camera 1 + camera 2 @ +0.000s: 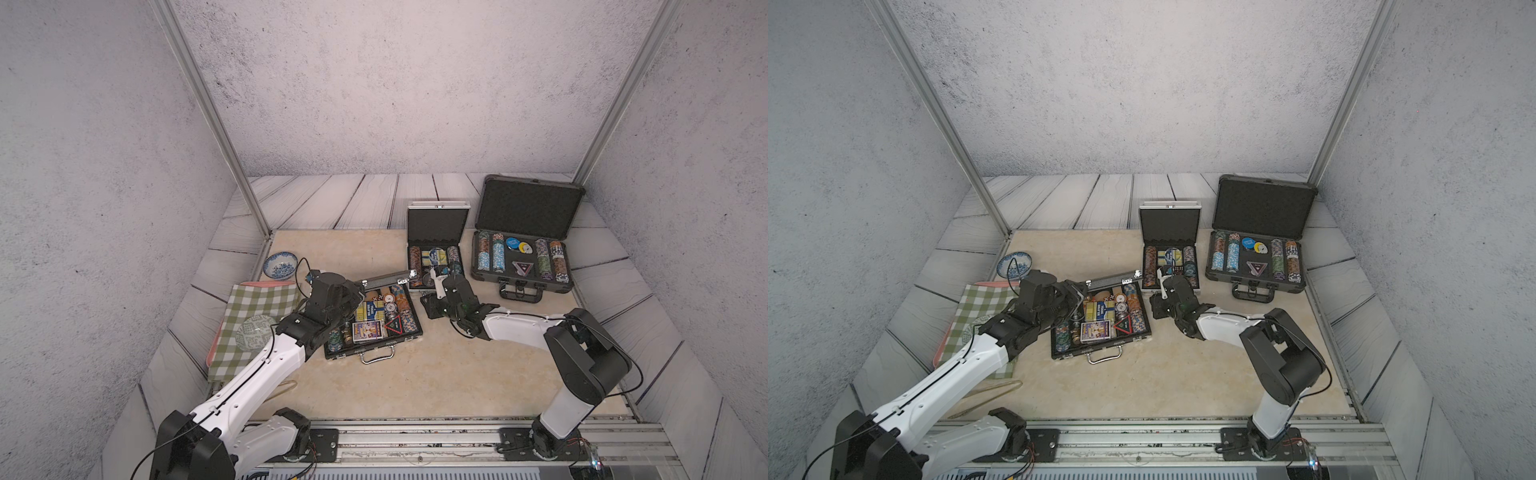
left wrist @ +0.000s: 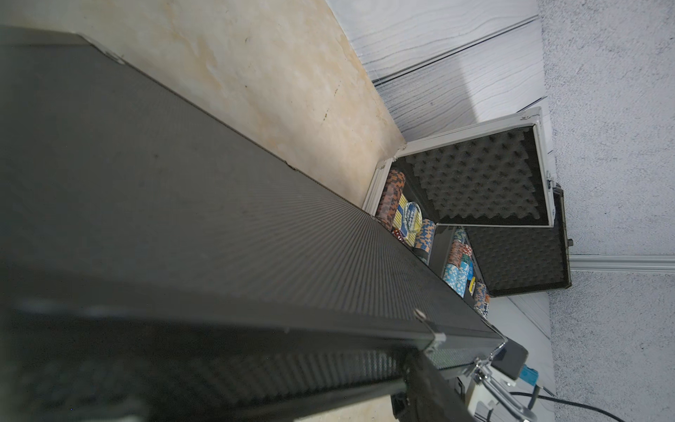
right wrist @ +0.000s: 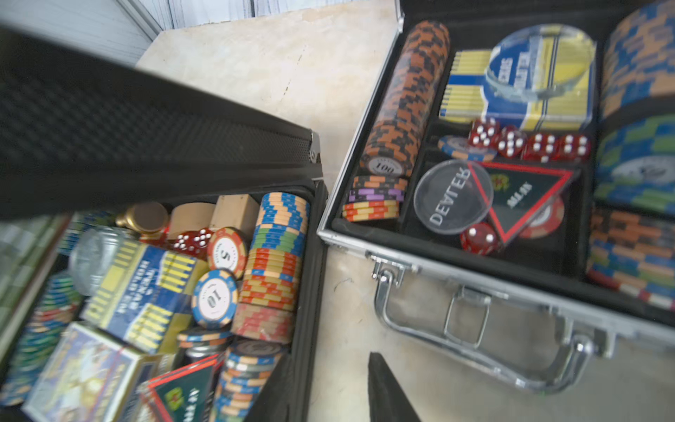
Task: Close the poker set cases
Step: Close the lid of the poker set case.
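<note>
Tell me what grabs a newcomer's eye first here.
Three open poker cases packed with bright chips: the black case mid-table, the silver case behind it, the dark-grey case at the far right. The black one's lid leans half down with the left gripper at its end, while the other two lids stand upright. A green checked cloth lies at the left edge.

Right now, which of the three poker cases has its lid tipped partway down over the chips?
The black flat case: its lid leans forward over the contents, while the silver case and dark-grey case hold their lids upright.
</note>
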Controlling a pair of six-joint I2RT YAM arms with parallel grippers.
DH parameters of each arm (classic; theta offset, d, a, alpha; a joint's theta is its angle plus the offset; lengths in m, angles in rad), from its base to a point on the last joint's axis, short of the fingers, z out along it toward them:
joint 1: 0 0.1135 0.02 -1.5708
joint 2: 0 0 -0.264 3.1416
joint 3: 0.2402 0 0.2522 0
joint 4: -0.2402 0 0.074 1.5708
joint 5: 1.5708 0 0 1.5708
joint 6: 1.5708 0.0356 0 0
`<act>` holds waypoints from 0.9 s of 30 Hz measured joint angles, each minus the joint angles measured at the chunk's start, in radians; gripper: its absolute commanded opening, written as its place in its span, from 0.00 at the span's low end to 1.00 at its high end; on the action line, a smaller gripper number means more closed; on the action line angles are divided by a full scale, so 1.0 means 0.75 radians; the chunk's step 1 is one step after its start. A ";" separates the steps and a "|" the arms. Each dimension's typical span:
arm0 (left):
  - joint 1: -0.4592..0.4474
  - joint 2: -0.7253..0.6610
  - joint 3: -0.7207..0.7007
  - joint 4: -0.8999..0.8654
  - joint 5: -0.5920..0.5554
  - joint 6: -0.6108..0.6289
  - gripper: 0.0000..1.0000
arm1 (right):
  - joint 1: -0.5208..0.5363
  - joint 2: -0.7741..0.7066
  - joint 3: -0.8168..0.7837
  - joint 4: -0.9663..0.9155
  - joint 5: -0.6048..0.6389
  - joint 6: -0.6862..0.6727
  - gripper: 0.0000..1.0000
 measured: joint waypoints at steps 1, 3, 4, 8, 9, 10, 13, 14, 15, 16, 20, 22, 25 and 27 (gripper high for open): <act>-0.006 -0.006 -0.004 -0.012 0.001 -0.006 0.51 | 0.000 -0.016 0.005 -0.030 -0.014 0.041 0.38; -0.014 -0.017 -0.012 -0.029 0.001 -0.020 0.51 | 0.000 -0.035 0.021 -0.079 -0.042 0.103 0.39; -0.020 -0.022 -0.016 -0.038 0.002 -0.031 0.51 | 0.000 -0.041 0.028 -0.097 -0.057 0.136 0.39; -0.036 -0.050 -0.048 -0.062 0.017 -0.068 0.51 | 0.000 -0.049 0.038 -0.110 -0.143 0.257 0.39; -0.041 -0.055 -0.053 -0.071 0.021 -0.075 0.51 | 0.000 -0.049 0.036 -0.109 -0.164 0.285 0.39; -0.046 -0.061 -0.057 -0.082 0.024 -0.085 0.51 | 0.000 -0.049 0.030 -0.099 -0.189 0.321 0.39; -0.069 -0.072 -0.069 -0.119 0.026 -0.115 0.51 | 0.000 -0.049 -0.003 -0.049 -0.243 0.408 0.39; -0.077 -0.075 -0.073 -0.132 0.026 -0.123 0.51 | 0.000 -0.049 -0.018 -0.036 -0.259 0.437 0.39; -0.085 -0.077 -0.076 -0.147 0.027 -0.130 0.51 | -0.001 -0.049 -0.030 -0.026 -0.269 0.458 0.39; -0.093 -0.077 -0.076 -0.167 0.031 -0.135 0.51 | 0.000 -0.049 -0.039 -0.019 -0.283 0.478 0.39; -0.112 -0.077 -0.076 -0.256 0.049 -0.149 0.51 | -0.001 -0.049 -0.046 0.004 -0.314 0.532 0.39; -0.115 -0.077 -0.075 -0.300 0.056 -0.149 0.51 | -0.001 -0.049 -0.049 0.007 -0.319 0.551 0.39; -0.116 -0.077 -0.064 -0.368 0.066 -0.142 0.51 | -0.004 -0.049 -0.055 0.000 -0.323 0.567 0.38; -0.117 -0.082 -0.049 -0.408 0.080 -0.132 0.50 | -0.006 -0.048 -0.060 -0.002 -0.325 0.574 0.38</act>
